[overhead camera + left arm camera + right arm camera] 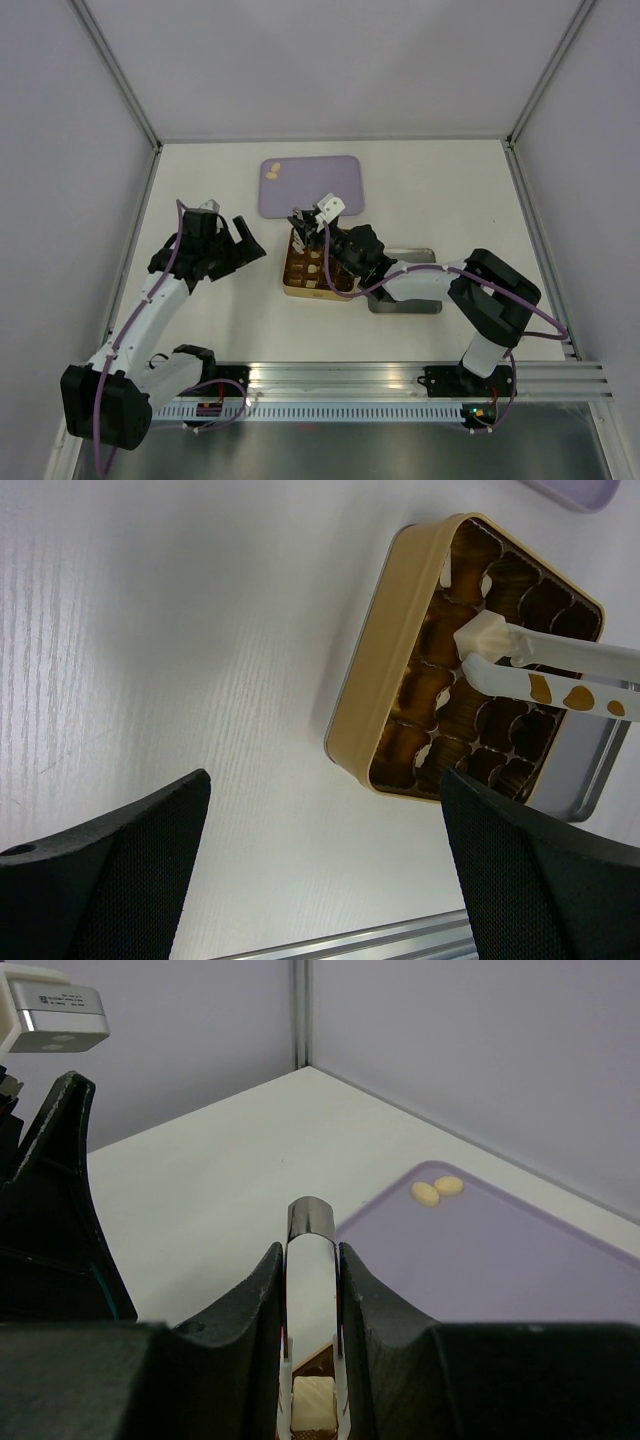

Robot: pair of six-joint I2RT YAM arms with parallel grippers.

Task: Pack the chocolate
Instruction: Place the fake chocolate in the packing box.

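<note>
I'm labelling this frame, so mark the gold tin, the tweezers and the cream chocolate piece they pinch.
gold tin (385,645), left wrist view, on its outer side wall.
tweezers (560,692), left wrist view, on the lower arm.
cream chocolate piece (483,637), left wrist view, on its top face.

The tin (375,695) is gleaming gold outside, its grid of cells showing dark brown, ribbed liners. The tweezers (560,675) are showing white with brown blotches, and the chocolate (478,638) at their tips is looking pale cream. The tray (500,1260) is showing plain lilac, with two pale yellow pieces (437,1190) on it. The surface (150,630) is showing white with faint grain lines. The left tool (325,780) is looking black with a fine mesh pattern, the right tool (312,1260) plain black.
</note>
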